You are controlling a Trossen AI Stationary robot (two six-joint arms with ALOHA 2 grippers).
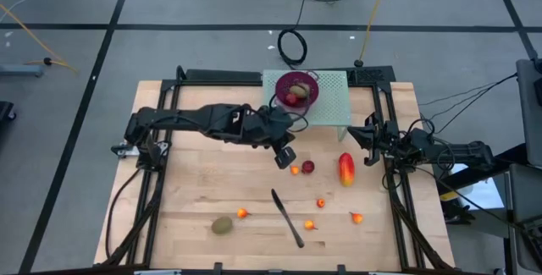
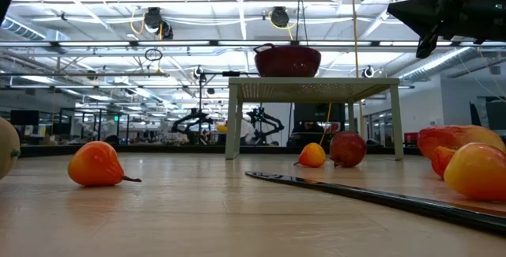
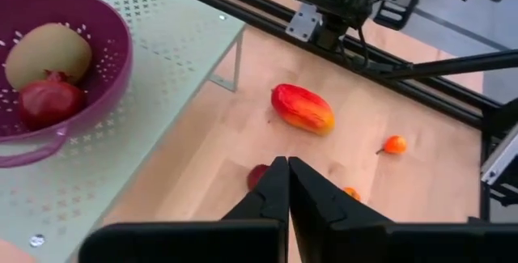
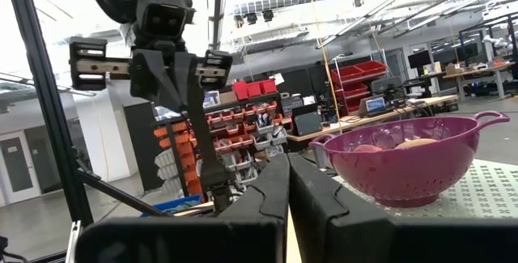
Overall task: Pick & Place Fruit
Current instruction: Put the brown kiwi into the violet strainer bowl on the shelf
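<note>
Hovering with fingers pressed together and empty, the left gripper [image 1: 285, 157] sits just left of the dark red round fruit [image 1: 308, 167], nearer than the parked right gripper [image 1: 369, 142].

No readable text, label, brand, number or sign anywhere. Checked the pale wooden tabletop [image 1: 195, 182], the purple perforated plastic bowl [image 3: 97, 61], the light green perforated metal stand [image 1: 334, 106], the long dark-handled knife [image 1: 288, 218]: all bare of lettering. Red storage bins on shelving [image 4: 251, 93] in the room behind carry marks too small to make out. Same for the distant monitors and ceiling fixtures in the low view.
</note>
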